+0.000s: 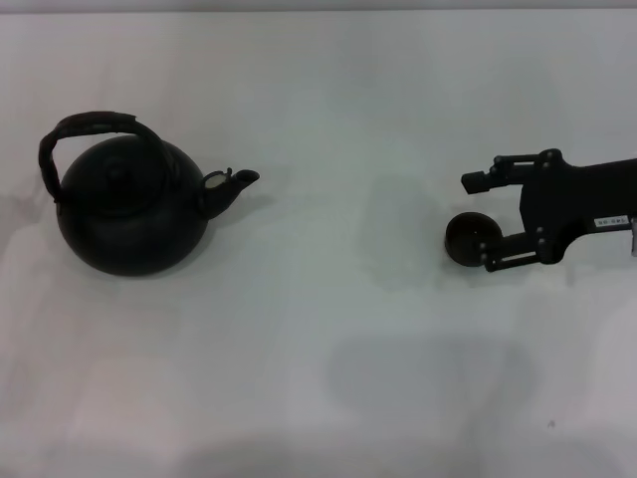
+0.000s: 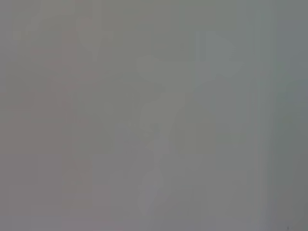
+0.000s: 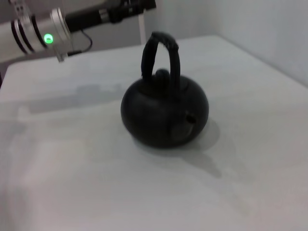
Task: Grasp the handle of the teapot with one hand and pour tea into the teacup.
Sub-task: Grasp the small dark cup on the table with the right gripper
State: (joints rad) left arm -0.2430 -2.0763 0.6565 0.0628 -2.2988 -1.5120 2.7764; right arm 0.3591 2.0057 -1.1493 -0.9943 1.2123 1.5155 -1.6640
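The black teapot (image 1: 129, 214) stands at the table's left, with its spout (image 1: 234, 184) pointing right and its dark wrapped handle (image 1: 85, 127) arched upright over the lid. It also shows in the right wrist view (image 3: 163, 113), with its handle (image 3: 161, 48) upright. The tiny dark teacup (image 1: 466, 239) sits on the table at the right. My right gripper (image 1: 480, 221) is open, reaching in from the right with the teacup by the tip of its nearer finger. My left arm (image 3: 43, 29) hangs beyond the teapot in the right wrist view, and its dark end (image 3: 125, 9) points over the table.
The white table (image 1: 328, 349) runs from the teapot to the teacup. Its far edge and a pale wall show in the right wrist view. The left wrist view shows only a blank grey surface.
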